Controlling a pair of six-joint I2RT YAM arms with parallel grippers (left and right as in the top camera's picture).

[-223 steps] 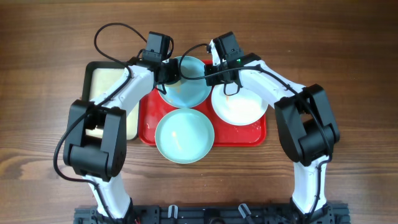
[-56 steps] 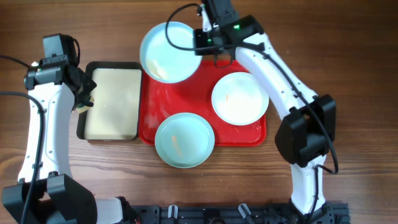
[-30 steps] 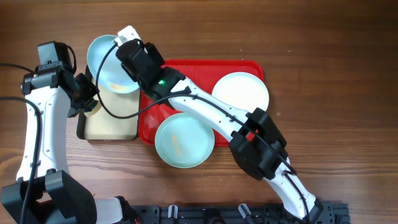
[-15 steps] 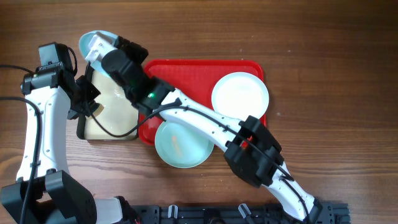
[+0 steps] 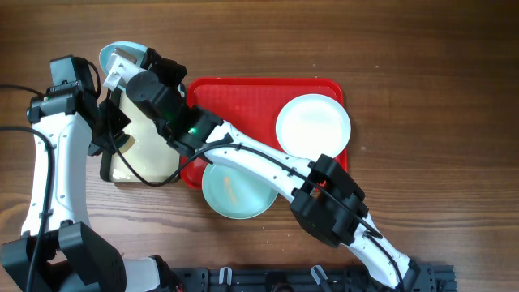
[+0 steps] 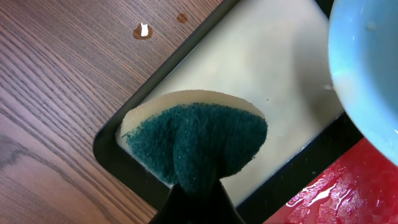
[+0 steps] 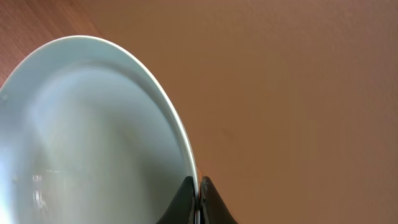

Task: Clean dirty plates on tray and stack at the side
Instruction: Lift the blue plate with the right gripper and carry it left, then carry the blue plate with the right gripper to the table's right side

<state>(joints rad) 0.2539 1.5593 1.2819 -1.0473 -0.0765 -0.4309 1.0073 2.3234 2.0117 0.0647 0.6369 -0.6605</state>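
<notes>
The job looks barely begun: no plate is stacked at the side yet. The right gripper (image 7: 199, 188) has its fingers pinched narrow on the rim of one pale-blue plate (image 5: 118, 53). It holds the plate tilted off the red tray (image 5: 259, 89), at its 10 o'clock, over the black-rimmed tray (image 5: 105, 169). The white plate (image 5: 313, 122) lies at the red tray's 3 o'clock. The second blue plate (image 5: 231, 195) overhangs its 6 o'clock edge and bears an orange smear, so it likely needs wiping.

The left gripper (image 6: 194, 193) has its fingers clamped on a sponge (image 6: 199, 137).

Only the overhead view shows the desk (image 5: 422, 65) and both waiting plates. The left wrist view alone shows the sponge's green scouring face, just beside the held plate. The right wrist view alone shows the rim pinch and wet specks inside that plate.
</notes>
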